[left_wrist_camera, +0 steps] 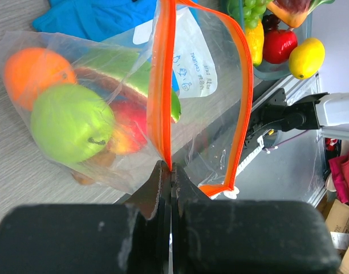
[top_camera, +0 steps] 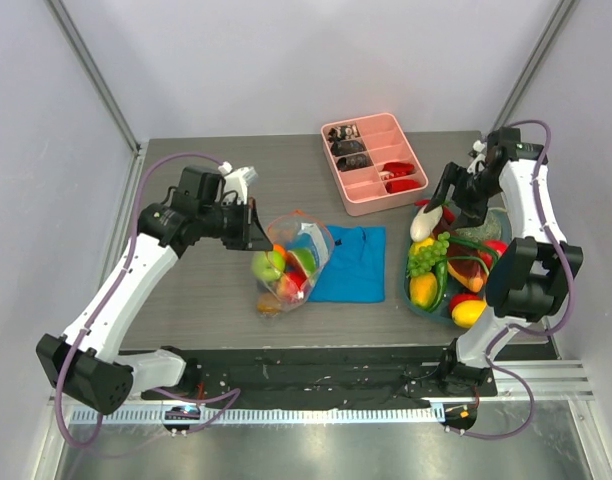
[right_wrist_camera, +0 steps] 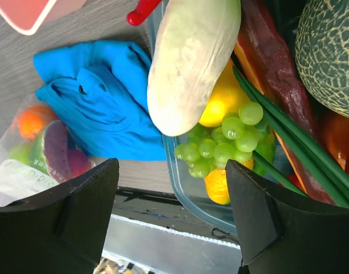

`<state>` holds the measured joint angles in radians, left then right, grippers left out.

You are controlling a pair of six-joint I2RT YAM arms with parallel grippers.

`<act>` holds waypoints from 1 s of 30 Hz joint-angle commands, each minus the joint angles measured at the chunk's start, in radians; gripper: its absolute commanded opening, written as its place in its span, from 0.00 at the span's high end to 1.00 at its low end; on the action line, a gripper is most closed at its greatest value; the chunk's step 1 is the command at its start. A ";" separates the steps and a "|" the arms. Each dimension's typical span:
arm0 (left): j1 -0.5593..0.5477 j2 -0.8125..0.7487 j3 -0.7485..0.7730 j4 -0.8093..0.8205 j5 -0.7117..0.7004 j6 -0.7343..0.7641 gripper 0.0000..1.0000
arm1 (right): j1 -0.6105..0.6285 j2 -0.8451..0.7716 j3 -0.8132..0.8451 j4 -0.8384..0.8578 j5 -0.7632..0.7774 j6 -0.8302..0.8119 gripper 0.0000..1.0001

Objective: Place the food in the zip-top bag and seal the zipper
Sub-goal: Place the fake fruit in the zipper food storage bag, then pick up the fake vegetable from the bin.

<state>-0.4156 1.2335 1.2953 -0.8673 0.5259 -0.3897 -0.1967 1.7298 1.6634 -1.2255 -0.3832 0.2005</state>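
The clear zip-top bag [top_camera: 286, 262] lies left of the blue cloth, holding a green apple [left_wrist_camera: 69, 123], an orange [left_wrist_camera: 35, 68] and other food pieces. Its mouth gapes; the orange-red zipper [left_wrist_camera: 161, 85] forms a loop with a white tip [left_wrist_camera: 230, 193]. My left gripper [top_camera: 254, 228] is shut on the zipper strip, its tips [left_wrist_camera: 170, 168] pinching it. My right gripper [top_camera: 451, 195] is open and empty, hovering over the teal tray of food [top_camera: 418, 303], with a white radish [right_wrist_camera: 191, 63] and green grapes [right_wrist_camera: 220, 142] in front of its fingers [right_wrist_camera: 260, 211].
A blue folded cloth [top_camera: 351, 262] lies between bag and teal tray. A pink divided tray [top_camera: 350, 200] stands at the back centre. The teal tray also holds a melon [right_wrist_camera: 328, 51], a lemon [top_camera: 469, 313] and red pieces. The table's near edge is just below.
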 commanded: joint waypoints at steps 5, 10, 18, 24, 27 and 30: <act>0.006 -0.057 -0.037 0.060 0.019 -0.003 1.00 | -0.004 0.074 -0.005 0.127 -0.005 0.103 0.19; 0.011 -0.054 -0.041 0.068 0.023 -0.003 1.00 | -0.004 0.137 0.002 0.159 0.007 0.112 0.18; 0.015 -0.043 -0.048 0.076 0.031 -0.006 1.00 | -0.004 0.203 0.001 0.193 0.020 0.120 0.15; 0.020 -0.035 -0.050 0.073 0.031 0.002 1.00 | -0.003 0.228 -0.031 0.207 0.010 0.123 0.15; 0.023 -0.031 -0.048 0.068 0.029 0.003 1.00 | -0.004 0.238 -0.037 0.219 -0.002 0.129 0.20; 0.024 -0.028 -0.044 0.068 0.028 0.006 1.00 | -0.004 0.231 -0.031 0.212 -0.016 0.123 0.32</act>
<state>-0.4000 1.2034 1.2469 -0.8345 0.5404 -0.3897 -0.1982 1.9606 1.6329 -1.0309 -0.3801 0.3222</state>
